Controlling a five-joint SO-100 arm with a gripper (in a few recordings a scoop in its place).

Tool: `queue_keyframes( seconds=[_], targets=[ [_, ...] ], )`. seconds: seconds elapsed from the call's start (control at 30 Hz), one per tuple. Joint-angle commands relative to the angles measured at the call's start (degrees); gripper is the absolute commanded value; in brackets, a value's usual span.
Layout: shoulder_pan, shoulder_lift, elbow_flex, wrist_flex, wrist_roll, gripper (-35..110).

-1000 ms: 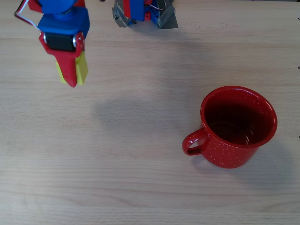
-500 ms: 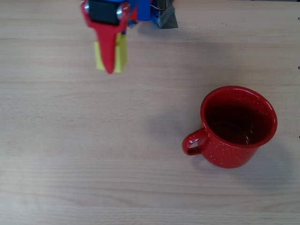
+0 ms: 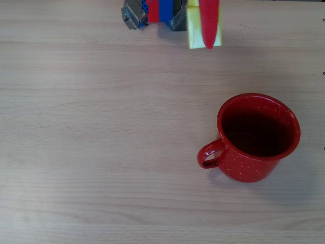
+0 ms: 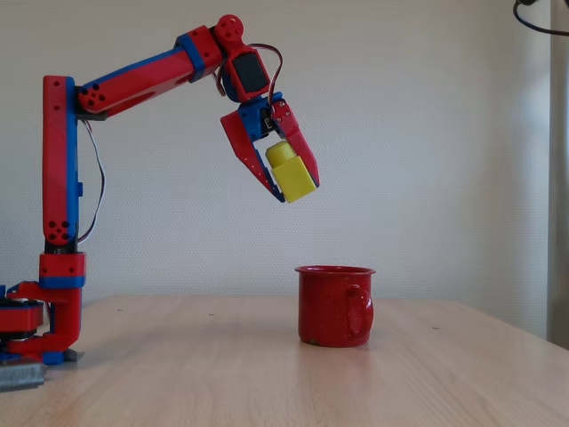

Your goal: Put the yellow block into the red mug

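High above the tabletop [image 4: 222, 356], tool [image 4: 298, 187] pinches the yellow block [image 4: 291, 172] by its flat sides; light, rigid, probably slick plastic, red mug [image 4: 335, 305] well below.

Pale wooden table [image 4: 222, 356], plain white wall [image 4: 427, 133] behind (evenly lit), bright strip at right edge

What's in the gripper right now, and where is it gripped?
The yellow block, pinched across its side faces between the two fingers of the gripper, stud end toward the wrist. It hangs in the air, up and left of the mug.
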Motion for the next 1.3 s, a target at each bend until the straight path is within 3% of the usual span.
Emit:
queue_keyframes(
  seconds=[0.0, 0.47, 1.27],
  targets=[
    [-2.72, -0.26, -5.71, -2.37, 1.41, 0],
    [-9.23, -15.47, -15.21, -4.66, 3.43, 0],
    [-9.05, -30.15, -23.03, -11.87, 4.13, 0]
  ],
)
